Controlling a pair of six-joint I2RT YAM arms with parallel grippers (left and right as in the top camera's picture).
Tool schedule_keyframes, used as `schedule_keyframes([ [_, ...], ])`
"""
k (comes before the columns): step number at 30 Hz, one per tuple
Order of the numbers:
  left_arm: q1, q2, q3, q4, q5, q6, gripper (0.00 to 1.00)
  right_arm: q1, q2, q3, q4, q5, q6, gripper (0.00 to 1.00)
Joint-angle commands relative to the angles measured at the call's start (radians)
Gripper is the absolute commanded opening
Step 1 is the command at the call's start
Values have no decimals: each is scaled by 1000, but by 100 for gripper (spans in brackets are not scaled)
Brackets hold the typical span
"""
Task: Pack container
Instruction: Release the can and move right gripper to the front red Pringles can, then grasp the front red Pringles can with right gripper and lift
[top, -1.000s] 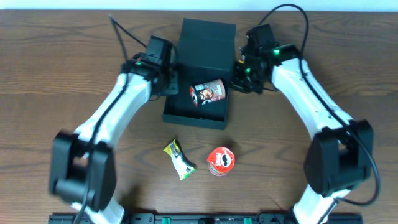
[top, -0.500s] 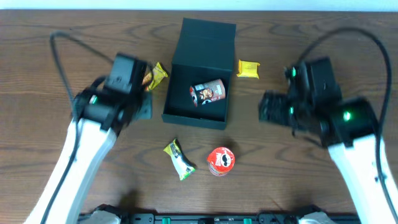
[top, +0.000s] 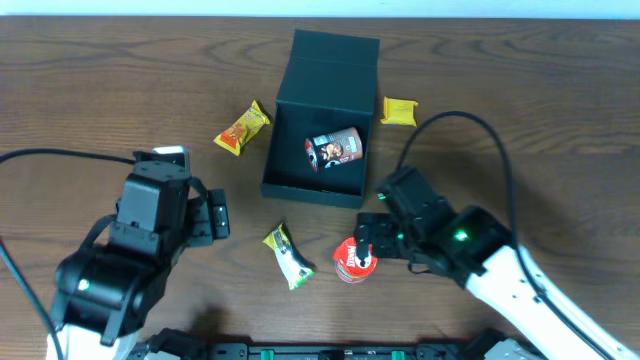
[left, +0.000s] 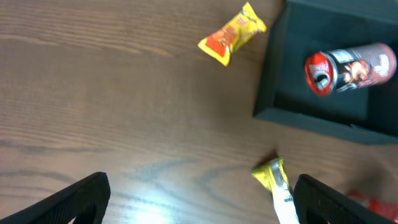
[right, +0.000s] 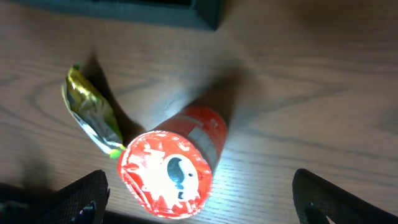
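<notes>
Left gripper (top: 213, 215) is shown with its fingers spread wide apart and nothing held between them. It is positioned over bare wood on the left side of the table (top: 100, 80), apart from the container.

Right gripper (top: 368, 238) is also spread wide and empty. It is placed just above a red chip can (top: 353, 262), which stands on the table with its lid facing up. In the right wrist view the can is framed between the two fingers, and no contact with them can be seen.

The dark teal container (top: 312, 190) is set at the middle of the table, toward the far edge, with its flap lid (top: 330, 70) opened back. A second chip can (top: 335, 150) is laid on its side inside the container, nearer the right wall.

A yellow-green packet (top: 288, 255) is found just left of the standing can, in front of the container. An orange-yellow packet (top: 242, 128) is placed near the container's left side, and a small yellow packet (top: 400, 110) near its right side.
</notes>
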Motion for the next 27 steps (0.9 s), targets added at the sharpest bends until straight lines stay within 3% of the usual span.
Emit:
schedule_keyframes([
  [1, 2, 47, -43, 42, -43, -9, 95, 40, 48, 7, -2, 57, 57, 94],
  [8, 2, 92, -46, 115, 4, -15, 95, 81, 145, 7, 46, 45, 75, 94],
  [16, 2, 95, -47, 117, 4, -7, 95, 103, 162, 6, 80, 6, 82, 94],
  [22, 2, 106, -47, 118, 4, -8, 95, 149, 268, 6, 89, 15, 83, 94],
  [27, 2, 116, -47, 119, 4, -8, 95, 156, 290, 7, 100, 13, 83, 84],
])
